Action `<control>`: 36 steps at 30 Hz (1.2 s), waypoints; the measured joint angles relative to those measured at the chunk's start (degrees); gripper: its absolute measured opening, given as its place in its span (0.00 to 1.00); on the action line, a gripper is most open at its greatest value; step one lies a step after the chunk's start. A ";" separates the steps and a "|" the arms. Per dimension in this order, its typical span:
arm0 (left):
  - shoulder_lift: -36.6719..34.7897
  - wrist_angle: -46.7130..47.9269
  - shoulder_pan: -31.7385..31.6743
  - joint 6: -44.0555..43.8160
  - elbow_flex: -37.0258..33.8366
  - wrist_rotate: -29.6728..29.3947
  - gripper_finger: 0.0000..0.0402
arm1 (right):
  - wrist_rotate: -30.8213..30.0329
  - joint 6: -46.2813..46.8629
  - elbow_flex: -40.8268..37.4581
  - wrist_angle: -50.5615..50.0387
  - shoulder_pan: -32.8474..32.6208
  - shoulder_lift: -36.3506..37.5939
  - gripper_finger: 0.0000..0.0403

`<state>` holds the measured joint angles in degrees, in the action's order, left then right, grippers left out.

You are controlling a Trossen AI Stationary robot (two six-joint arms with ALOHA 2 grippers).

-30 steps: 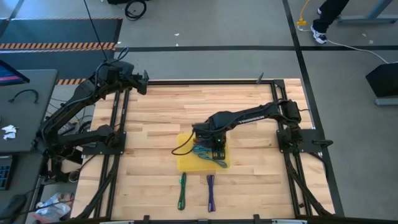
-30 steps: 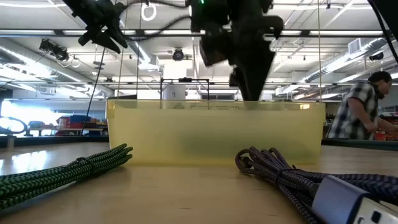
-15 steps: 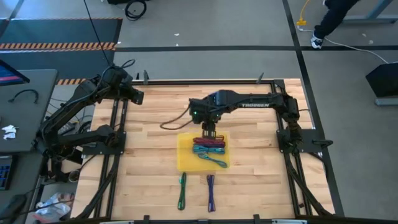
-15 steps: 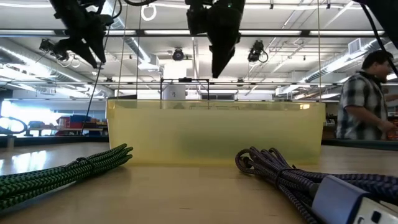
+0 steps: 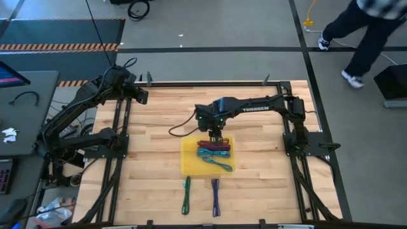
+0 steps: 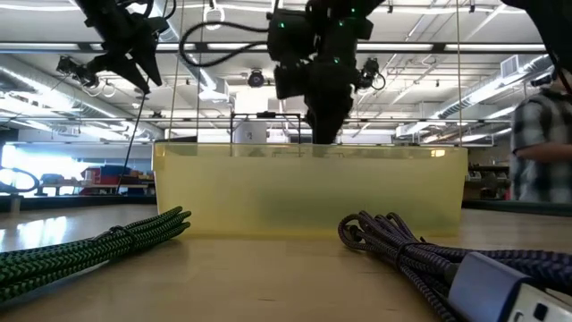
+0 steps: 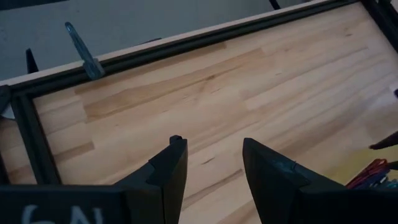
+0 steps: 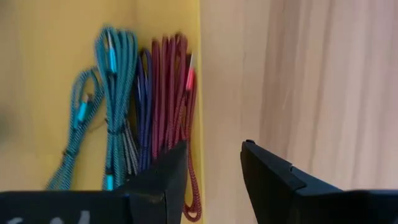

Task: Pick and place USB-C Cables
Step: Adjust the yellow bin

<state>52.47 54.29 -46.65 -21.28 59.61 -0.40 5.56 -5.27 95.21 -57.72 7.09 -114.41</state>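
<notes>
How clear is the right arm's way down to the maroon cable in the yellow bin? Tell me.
Probably clear. The right tool hangs open above the far edge of the yellow bin, and the maroon cable lies uncovered just below it. Nothing sits on top of it; the purple cable lies close alongside.

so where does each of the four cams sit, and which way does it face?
High: above the table, looking straight down; both arms, yellow tray.
Low: at table height, level across the tray wall into the room; both arms come in from above.
Left wrist: on the left arm at the table's far corner, over bare wood; left gripper, open.
Right wrist: on the right arm above the tray's edge, facing down; right gripper, open, red cable.
Shared: high and right wrist both show the tray's cables.
</notes>
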 joint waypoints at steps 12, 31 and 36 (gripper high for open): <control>0.00 -0.08 0.00 -0.18 0.00 -1.51 0.40 | 3.15 -1.38 -7.37 6.59 0.33 0.02 0.38; 0.00 -0.09 0.02 -0.63 0.00 -1.53 0.40 | 1.14 1.02 -14.11 16.13 3.67 0.06 0.03; 0.00 -0.08 0.01 -0.63 0.00 -1.53 0.40 | -1.19 -0.19 -14.11 17.21 5.01 0.06 0.03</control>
<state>52.47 54.21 -46.64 -21.91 59.61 -1.93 4.37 -5.46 81.10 -40.52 12.11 -114.34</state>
